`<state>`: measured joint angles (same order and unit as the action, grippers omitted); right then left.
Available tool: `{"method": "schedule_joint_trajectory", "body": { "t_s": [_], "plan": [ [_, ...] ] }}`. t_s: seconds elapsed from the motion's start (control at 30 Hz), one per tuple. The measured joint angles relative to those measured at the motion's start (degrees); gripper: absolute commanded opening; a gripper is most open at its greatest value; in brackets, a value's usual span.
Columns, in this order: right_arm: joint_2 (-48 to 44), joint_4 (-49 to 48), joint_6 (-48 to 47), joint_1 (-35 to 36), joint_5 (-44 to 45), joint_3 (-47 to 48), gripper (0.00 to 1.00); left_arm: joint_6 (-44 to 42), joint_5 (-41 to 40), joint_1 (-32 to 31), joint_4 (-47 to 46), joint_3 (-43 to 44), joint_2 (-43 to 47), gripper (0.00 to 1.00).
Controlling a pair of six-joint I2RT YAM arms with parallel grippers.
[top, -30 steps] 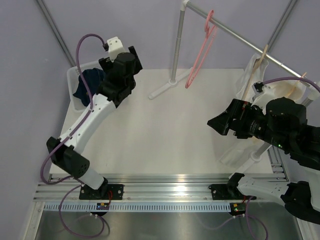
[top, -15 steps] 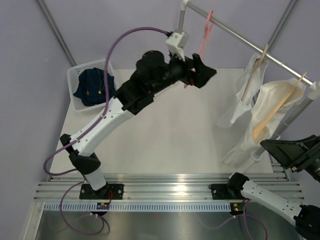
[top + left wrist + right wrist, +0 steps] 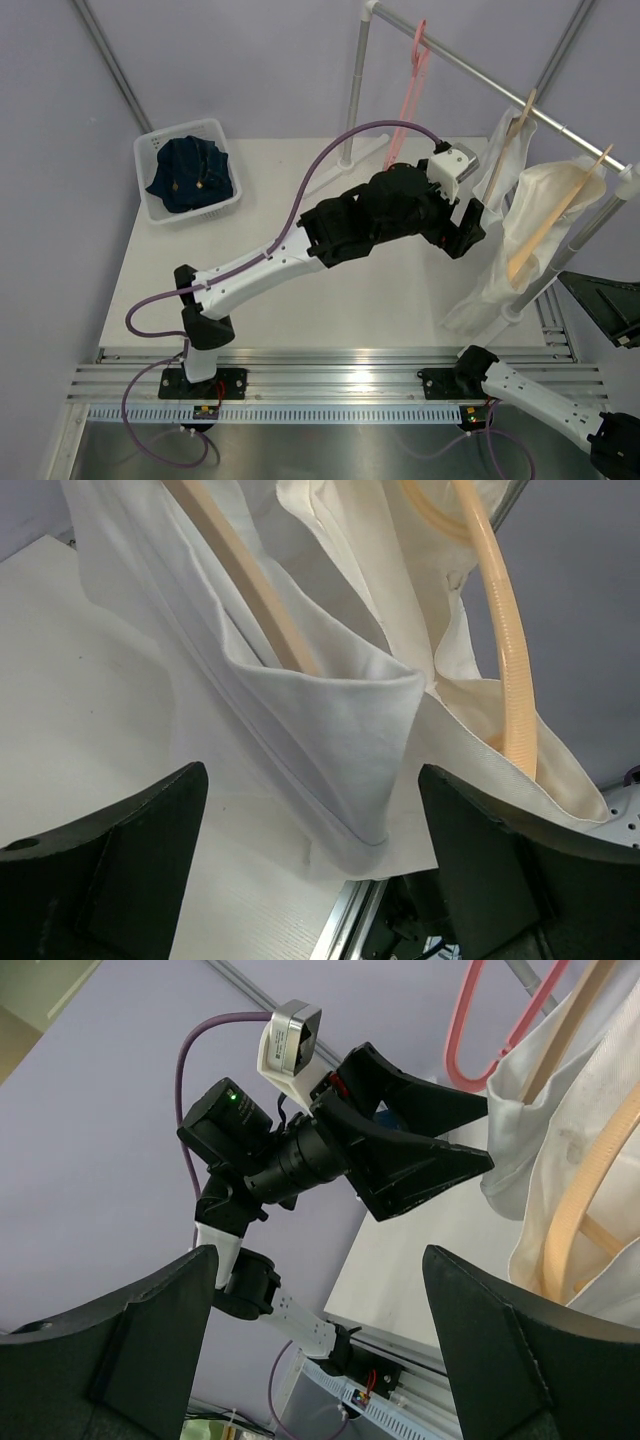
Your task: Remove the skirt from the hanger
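With the left jaws spread wide and holding nothing, I have them aimed straight at the skirt (image 3: 340, 730), whose white fold hangs just ahead of the gap, not yet touched. That wide opening makes sense to me: it has to take in a loose fold of cloth. The skirt drapes over a wooden hanger (image 3: 250, 590) on the rail (image 3: 480, 72) above the desk's (image 3: 260, 200) right edge, just beside a cream garment (image 3: 445, 670). To get there, the left arm (image 3: 290, 265) stretches across from the near left corner. The right jaws, also wide apart and empty, hang off the near right corner, I judge to leave room.
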<state>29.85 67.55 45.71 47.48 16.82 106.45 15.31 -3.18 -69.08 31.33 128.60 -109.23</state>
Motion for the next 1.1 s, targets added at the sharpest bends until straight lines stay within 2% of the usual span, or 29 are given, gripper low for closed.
{"method": "schedule_joint_trajectory", "body": {
  "t_s": [0.43,0.47,0.5,0.6,0.63,0.73,0.77,1.1],
  "plan": [
    [-2.1,0.1,0.6,0.0,0.3,-0.1,0.91,-0.7,-3.3,-1.7,0.9,2.1,-4.8,0.88],
    [-2.2,0.1,0.7,0.0,0.3,0.1,0.91,-0.8,-3.6,-1.7,1.2,2.8,-5.6,0.85],
    [-2.2,0.2,0.7,0.0,0.3,0.2,0.91,-0.9,-3.8,-1.7,1.2,3.4,-6.5,0.71],
    [-1.8,1.6,0.7,0.0,0.2,1.0,0.90,-1.7,-4.3,-1.7,1.2,4.7,-8.7,0.38],
    [-1.5,2.1,0.6,0.0,0.2,1.6,0.90,-1.8,-4.3,-1.7,1.1,4.9,-9.2,0.22],
    [-0.2,2.2,0.7,0.0,0.0,2.4,0.90,-1.7,-5.0,-1.5,1.2,5.0,-10.1,0.03],
    [0.3,2.2,0.7,0.0,-0.2,2.3,0.90,-1.7,-5.2,-1.3,1.3,5.1,-10.2,0.00],
    [1.3,1.9,1.5,0.0,-1.4,-2.5,0.91,-2.3,-7.0,-0.4,2.0,5.2,-9.6,0.00]
  ]
}}
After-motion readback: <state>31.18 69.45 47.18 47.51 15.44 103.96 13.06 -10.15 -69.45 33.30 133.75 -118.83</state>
